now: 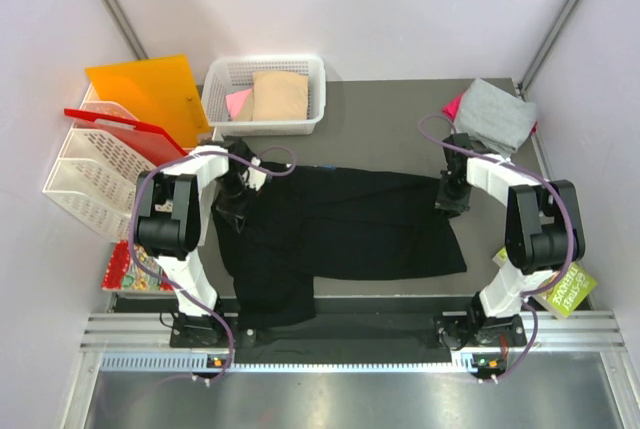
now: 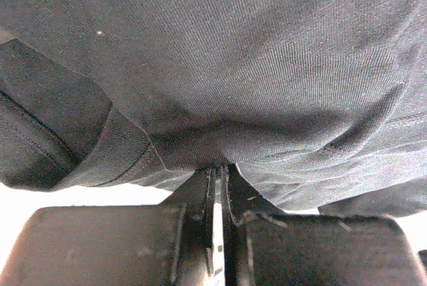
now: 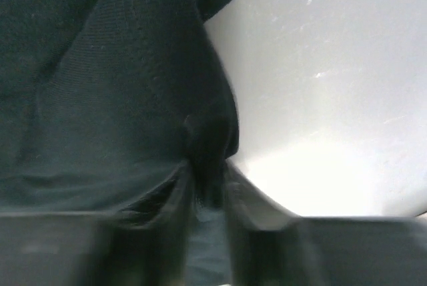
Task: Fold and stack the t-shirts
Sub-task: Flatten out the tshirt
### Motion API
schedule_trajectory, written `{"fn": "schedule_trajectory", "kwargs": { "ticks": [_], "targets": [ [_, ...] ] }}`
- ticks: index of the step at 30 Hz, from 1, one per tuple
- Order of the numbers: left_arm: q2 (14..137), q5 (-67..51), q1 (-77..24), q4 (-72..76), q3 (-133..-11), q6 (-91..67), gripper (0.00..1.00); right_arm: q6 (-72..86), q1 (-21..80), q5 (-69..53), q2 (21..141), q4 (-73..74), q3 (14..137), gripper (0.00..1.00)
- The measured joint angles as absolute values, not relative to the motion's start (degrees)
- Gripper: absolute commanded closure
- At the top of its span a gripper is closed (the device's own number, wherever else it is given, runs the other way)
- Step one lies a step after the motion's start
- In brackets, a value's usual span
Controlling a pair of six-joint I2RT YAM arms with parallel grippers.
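Observation:
A large black t-shirt (image 1: 340, 229) lies spread across the dark mat, its near left part hanging toward the front edge. My left gripper (image 1: 240, 192) is shut on the shirt's far left edge; the left wrist view shows black cloth (image 2: 220, 86) pinched between the closed jaws (image 2: 220, 169). My right gripper (image 1: 450, 194) is slightly open at the shirt's far right edge; the right wrist view shows a cloth fold (image 3: 207, 159) between the fingers. A folded grey t-shirt (image 1: 495, 114) lies on a pink one (image 1: 453, 107) at the back right. A tan shirt (image 1: 279, 96) and a pink one (image 1: 238, 102) lie in the white basket (image 1: 262, 126).
An orange plastic sheet (image 1: 150, 94) leans in white racks (image 1: 95, 174) at the back left, with a red divider (image 1: 125, 129). Printed booklets lie at the left edge (image 1: 125, 267) and at the right edge (image 1: 565, 289). A metal rail (image 1: 350, 334) runs along the front.

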State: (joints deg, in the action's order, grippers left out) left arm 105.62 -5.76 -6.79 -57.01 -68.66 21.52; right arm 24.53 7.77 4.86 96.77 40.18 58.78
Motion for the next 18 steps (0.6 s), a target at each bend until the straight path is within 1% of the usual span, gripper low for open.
{"fn": "schedule_trajectory", "kwargs": {
  "ticks": [1,3,4,9,12,13,15,16,18],
  "targets": [
    [105.62,-5.76,-6.79,-57.01,-68.71,21.52,1.0,24.69,7.77,4.97,96.86,40.4,58.96,0.64],
    [105.62,-5.78,-6.79,-57.04,-68.93,21.54,1.0,24.23,7.77,5.5,96.95,40.8,59.18,0.62],
    [105.62,-5.76,-6.79,-57.04,-69.12,21.56,1.0,24.12,7.75,5.96,96.95,41.36,59.37,0.59],
    [105.62,-5.78,-6.79,-57.04,-69.95,21.56,1.0,24.01,7.75,6.55,96.92,42.74,59.46,0.59],
    [105.62,-5.78,-6.79,-57.01,-70.3,21.56,1.0,24.01,7.75,6.83,96.92,43.68,59.86,0.61],
    [105.62,-5.78,-6.79,-56.99,-70.32,21.56,1.0,24.01,7.77,6.92,96.9,44.12,60.07,0.66],
    [105.62,-5.78,-6.79,-57.01,-70.32,21.58,1.0,23.92,7.77,7.18,96.84,44.36,60.12,0.71],
    [105.62,-5.78,-6.79,-56.99,-70.32,21.61,1.0,23.97,7.77,7.29,96.84,44.53,60.12,0.75],
    [105.62,-5.78,-6.79,-56.99,-70.32,21.67,1.0,23.94,7.77,7.44,96.84,44.86,60.14,0.81]
  ]
}}
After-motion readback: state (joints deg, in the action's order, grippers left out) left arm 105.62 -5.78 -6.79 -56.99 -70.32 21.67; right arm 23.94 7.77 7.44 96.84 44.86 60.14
